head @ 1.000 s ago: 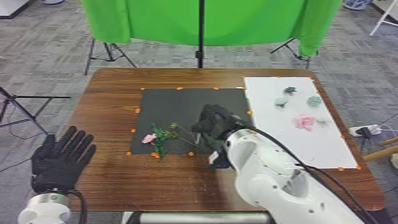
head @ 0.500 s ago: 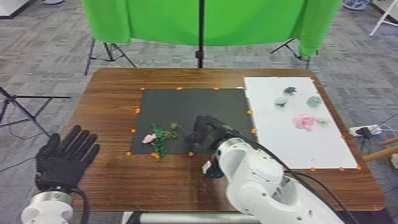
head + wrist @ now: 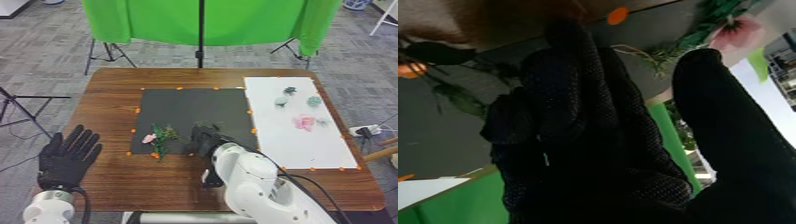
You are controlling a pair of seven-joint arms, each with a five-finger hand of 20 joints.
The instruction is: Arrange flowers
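The right hand (image 3: 208, 140) is over the near right part of the dark mat (image 3: 191, 107), probably because the next stem is meant to join the ones lying there. Whether it grips anything cannot be told: leaves (image 3: 462, 101) show close against it in the wrist view, and they may belong to a stem it holds or merely to one behind it. The left hand (image 3: 64, 162) is open, palm flat and fingers straight, beyond the mat's left edge, likely parked there so the right has room to work.

The pink flower (image 3: 149, 138) lies on the mat near its left edge, left of the right hand and apart from it, with its green stem (image 3: 159, 149) pointing to the near side. A green sprig (image 3: 171, 132) sits between the two, nearer the hand. Farther right, the white sheet (image 3: 324, 150) bears a paler pink bloom (image 3: 304, 122) and small green pieces (image 3: 314, 101), seemingly spread out so each can be picked singly.
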